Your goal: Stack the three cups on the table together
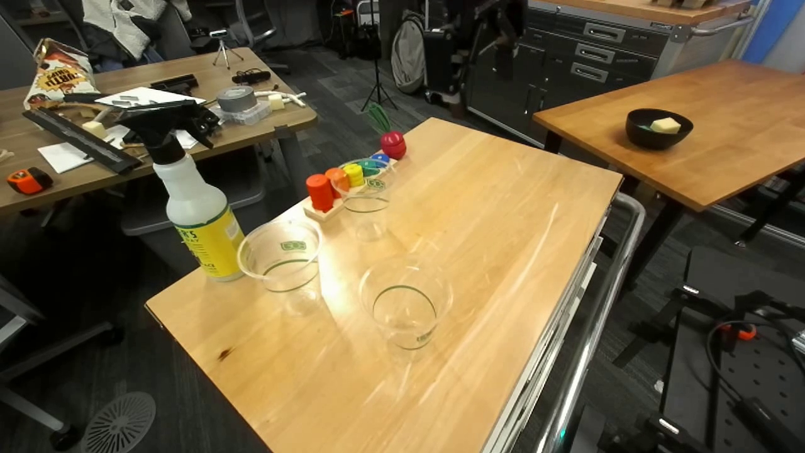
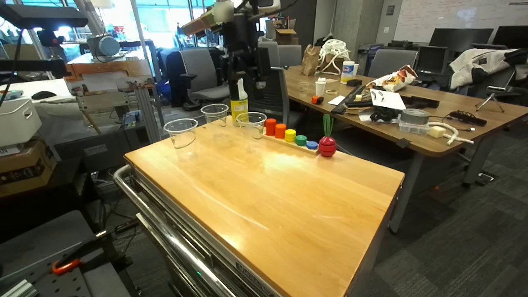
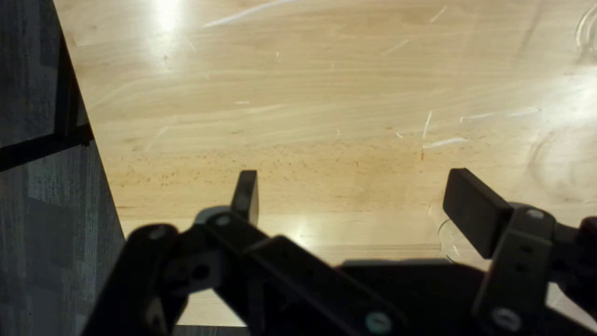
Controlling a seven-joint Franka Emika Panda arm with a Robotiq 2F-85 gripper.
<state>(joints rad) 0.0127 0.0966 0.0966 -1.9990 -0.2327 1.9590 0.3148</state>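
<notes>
Close up in the wrist view the gripper [image 3: 357,200] gapes, grasping nothing, and on the table [image 1: 503,201] a clear cup [image 1: 405,308] stands nearest me by the coloured blocks, a second cup [image 1: 283,259] farther off near the spray bottle [image 1: 210,229], a third cup [image 1: 367,202] also farther off, all probably light, slick and crushable, best pinched gently near the rim.

In the wrist view, the hand [image 3: 359,203] partly hides a clear cup [image 3: 454,245]; in both exterior views, the bottom edge cuts off the worktop [image 1: 490,167].
</notes>
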